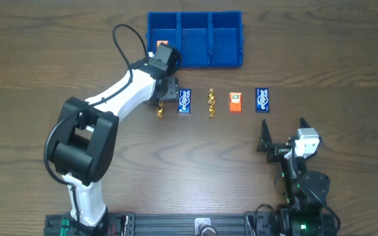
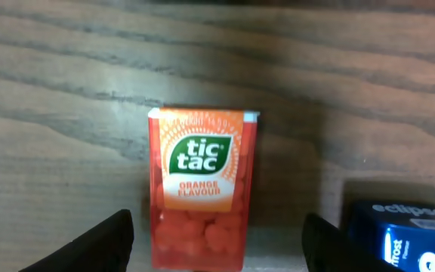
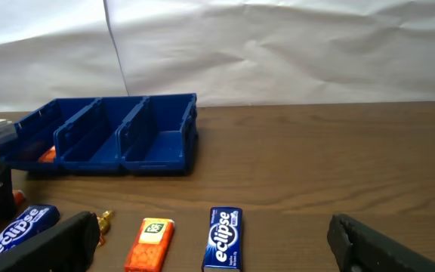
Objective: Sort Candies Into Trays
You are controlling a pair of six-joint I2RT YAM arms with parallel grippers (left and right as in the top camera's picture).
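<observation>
left end effector hovers wide open over an orange candy box on the counter; right end effector also wide.

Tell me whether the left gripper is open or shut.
Open: the left gripper has its fingers apart, with the orange candy box lying between them, untouched.

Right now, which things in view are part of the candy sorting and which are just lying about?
Job: blue tray; orange box within the open left pincer; second orange box in the row; third orange box in the tray; two blue boxes; gold candies.
Not job: wooden table; white sheet behind it.
</observation>
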